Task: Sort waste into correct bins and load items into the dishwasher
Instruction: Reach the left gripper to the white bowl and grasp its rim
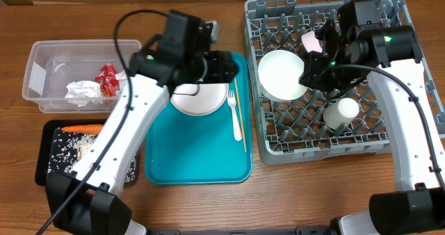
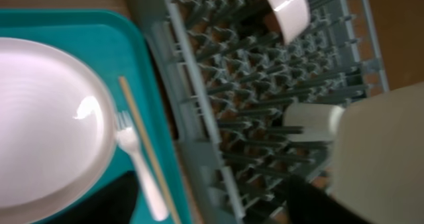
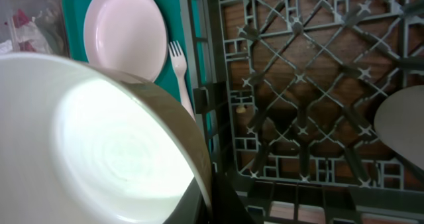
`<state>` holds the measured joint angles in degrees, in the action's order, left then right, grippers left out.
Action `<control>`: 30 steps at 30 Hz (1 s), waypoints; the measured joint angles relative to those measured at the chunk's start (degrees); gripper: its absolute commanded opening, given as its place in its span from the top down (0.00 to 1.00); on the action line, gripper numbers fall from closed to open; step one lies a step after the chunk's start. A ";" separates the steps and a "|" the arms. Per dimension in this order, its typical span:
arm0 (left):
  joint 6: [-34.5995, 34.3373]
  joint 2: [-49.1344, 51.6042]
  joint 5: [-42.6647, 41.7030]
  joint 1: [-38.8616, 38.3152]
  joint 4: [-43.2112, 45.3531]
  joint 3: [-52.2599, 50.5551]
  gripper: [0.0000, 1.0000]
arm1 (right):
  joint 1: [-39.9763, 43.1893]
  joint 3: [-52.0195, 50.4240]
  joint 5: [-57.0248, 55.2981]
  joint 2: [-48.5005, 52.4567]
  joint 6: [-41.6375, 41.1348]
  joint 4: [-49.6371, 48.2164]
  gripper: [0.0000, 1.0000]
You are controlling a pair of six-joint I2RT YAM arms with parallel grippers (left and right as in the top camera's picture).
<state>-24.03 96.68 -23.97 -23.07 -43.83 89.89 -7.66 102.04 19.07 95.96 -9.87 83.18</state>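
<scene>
White bowl [image 1: 280, 75] in right end effector [image 1: 311, 73]

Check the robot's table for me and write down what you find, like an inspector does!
Surface: wooden table, with a teal tray in the middle.
Waste: red wrapper and napkin in the clear tub; carrot and rice scraps in the black tray.
Dishes: white plate, fork and wooden stick on the teal tray; pink bowl and cup in the dish rack.
Clutter: nothing seen.
Grippers: right gripper shut on the white bowl, over the rack; left gripper by the plate, open.
Cables: black cable loops over the left arm; another runs along the right arm.
Surroundings: nothing seen beyond the table.
</scene>
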 measured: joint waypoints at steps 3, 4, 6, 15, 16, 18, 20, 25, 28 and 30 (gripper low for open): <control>-1.25 0.00 0.46 -2.16 2.64 -0.02 0.00 | -0.92 0.00 -0.70 0.11 -0.17 0.35 0.96; -1.40 0.00 0.66 -2.34 3.58 -0.02 0.00 | -1.03 0.00 -1.03 0.17 -0.22 0.52 0.96; -1.57 0.00 0.98 -2.23 4.04 -0.02 0.00 | -1.38 0.00 -1.29 0.35 -0.26 0.26 0.96; -2.60 0.00 -1.18 0.02 3.23 -0.02 0.00 | -3.58 0.00 -2.10 1.92 -0.42 -0.63 0.96; -2.69 0.00 -2.71 0.55 3.21 -0.02 0.01 | -3.65 0.00 -2.32 1.95 -0.42 -0.66 0.96; -2.75 0.00 -5.60 1.42 3.08 -0.02 0.03 | -3.63 0.00 -2.62 1.95 -0.42 -0.66 0.96; -2.89 0.00 -8.85 2.10 2.69 -0.02 0.08 | -3.67 0.00 -2.80 1.95 -0.57 -0.83 0.96; -2.91 0.00 -13.62 2.10 1.22 -0.04 0.24 | -3.76 0.00 -2.95 2.03 -0.61 -1.11 0.96; -2.69 0.00 -14.75 2.03 1.16 -0.04 0.27 | -3.76 0.00 -2.99 2.03 -0.61 -1.18 0.96; -2.67 0.00 -14.84 1.68 0.96 -0.04 0.27 | -3.76 0.00 -3.02 2.05 -0.66 -1.18 0.96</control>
<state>-26.70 96.68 -38.81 -21.39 -42.87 89.84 -11.42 102.04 16.05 98.02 -10.52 82.00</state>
